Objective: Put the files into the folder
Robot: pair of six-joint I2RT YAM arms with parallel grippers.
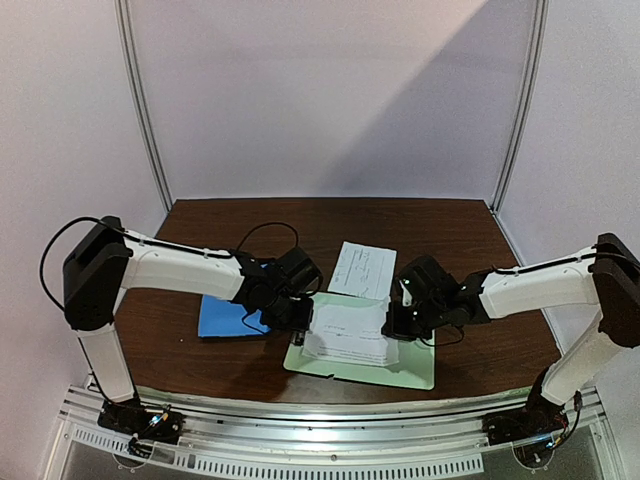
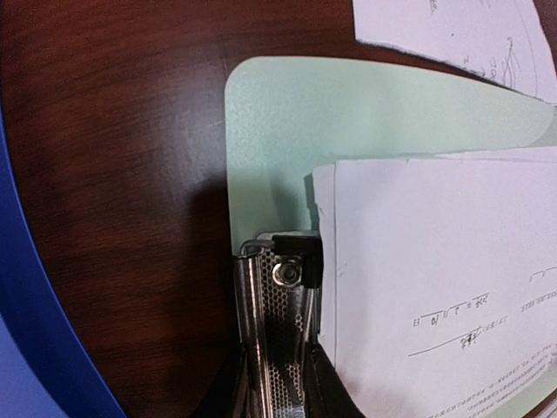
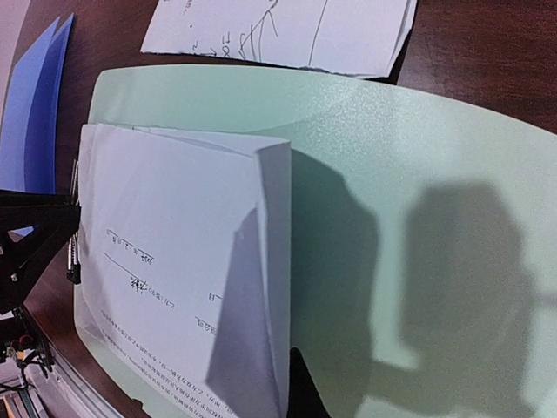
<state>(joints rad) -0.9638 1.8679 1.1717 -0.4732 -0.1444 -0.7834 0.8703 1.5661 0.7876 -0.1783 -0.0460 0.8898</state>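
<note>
Top view wide; wrist views close, sharing files [image 2: 435, 279].

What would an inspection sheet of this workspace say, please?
Surface: dark wooden table.
Job's things: blue folder at left; unclipped sheets on the clipboard, right edge lifted; loose sheet beyond it.
Also in use: pale green clipboard.
Grippers: left gripper shut on the metal clip; right gripper shut on the unclipped sheets.
Cables: black cable looped above left arm.
Surroundings: pale walls, metal posts.

I see sheets on the clipboard [image 1: 410, 372], another sheet [image 1: 362, 268] behind it, the folder [image 1: 228, 318] to its left.
</note>
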